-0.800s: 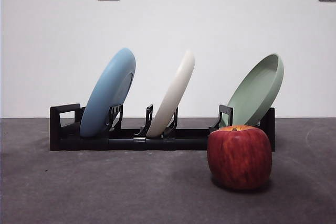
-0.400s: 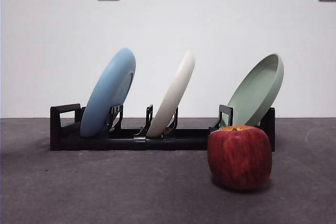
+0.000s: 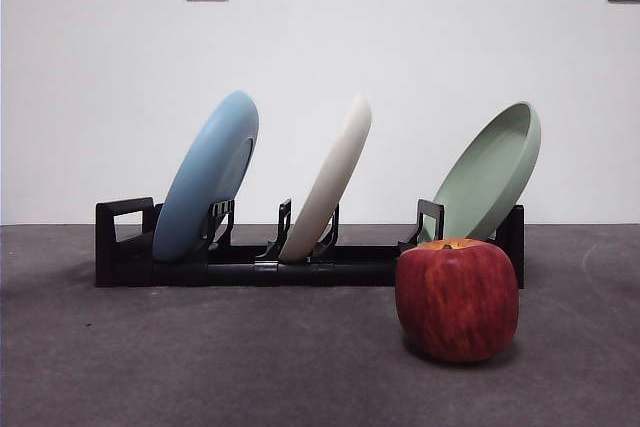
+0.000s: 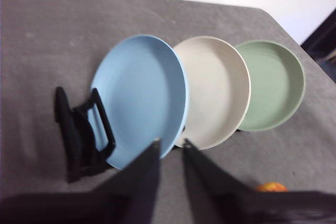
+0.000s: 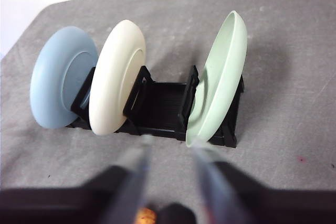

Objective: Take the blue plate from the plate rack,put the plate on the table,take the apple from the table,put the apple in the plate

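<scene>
Plate (image 3: 207, 175) in light blue leans in the end slot of the plate rack (image 3: 125, 247), rigid and probably slick, best pinched at its free upper rim. Beside it lean the cream plate (image 3: 327, 177) and green plate (image 3: 490, 172), the apple (image 3: 457, 299) in front on the table (image 3: 200, 357). Left gripper (image 4: 170, 145) and right gripper (image 5: 170, 145), jaws parted and empty, now show as dark tips at the front view's top corners, absent a second ago.
</scene>
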